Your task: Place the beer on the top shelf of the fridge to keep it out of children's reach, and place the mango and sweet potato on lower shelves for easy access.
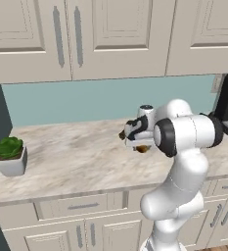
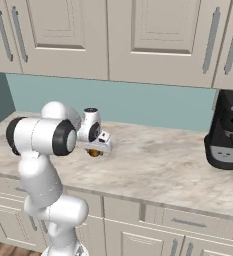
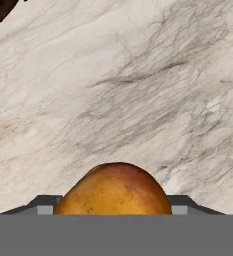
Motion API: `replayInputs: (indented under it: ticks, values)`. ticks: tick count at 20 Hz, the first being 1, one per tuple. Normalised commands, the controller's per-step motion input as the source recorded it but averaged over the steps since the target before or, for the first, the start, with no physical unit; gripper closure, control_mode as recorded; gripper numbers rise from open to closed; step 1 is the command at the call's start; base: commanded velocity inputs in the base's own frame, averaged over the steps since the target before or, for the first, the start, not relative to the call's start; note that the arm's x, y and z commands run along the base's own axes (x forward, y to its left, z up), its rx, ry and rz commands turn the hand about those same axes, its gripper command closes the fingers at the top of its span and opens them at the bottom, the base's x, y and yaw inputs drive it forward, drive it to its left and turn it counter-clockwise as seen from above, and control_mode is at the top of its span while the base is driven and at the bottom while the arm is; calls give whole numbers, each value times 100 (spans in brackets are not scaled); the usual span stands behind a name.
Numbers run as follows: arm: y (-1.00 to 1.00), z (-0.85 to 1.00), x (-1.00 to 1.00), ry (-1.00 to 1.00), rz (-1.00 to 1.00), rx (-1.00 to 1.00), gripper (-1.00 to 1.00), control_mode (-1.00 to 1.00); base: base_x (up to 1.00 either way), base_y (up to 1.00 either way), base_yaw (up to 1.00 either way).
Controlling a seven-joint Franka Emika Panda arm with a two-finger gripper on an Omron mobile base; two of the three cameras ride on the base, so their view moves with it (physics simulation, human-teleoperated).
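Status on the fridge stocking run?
Nothing looks shelved yet. In hand: the gripper is closed on the mango above the marble counter. A dark brown lump at the hand view's corner, probably the sweet potato, lies on the counter. Left: shelve the mango, sweet potato and beer.

Veined matt marble counter [image 3: 138, 90]; smooth, faintly speckled orange-yellow mango [image 3: 113, 192] skin

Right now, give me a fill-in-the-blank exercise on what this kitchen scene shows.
The tool is closed around the ___.
The potted plant stands on the marble ___.
The coffee machine is coloured ___.
Missing words: mango; counter; black.
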Motion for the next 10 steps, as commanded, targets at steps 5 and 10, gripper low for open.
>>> replayInputs:
  ticks: [5, 10]
  values:
    - [-49, 63, -100, -33, 1, 0, 100, -100, 0, 0, 0]
    - [-35, 98, -100, -29, 3, 0, 100, -100, 0, 0, 0]
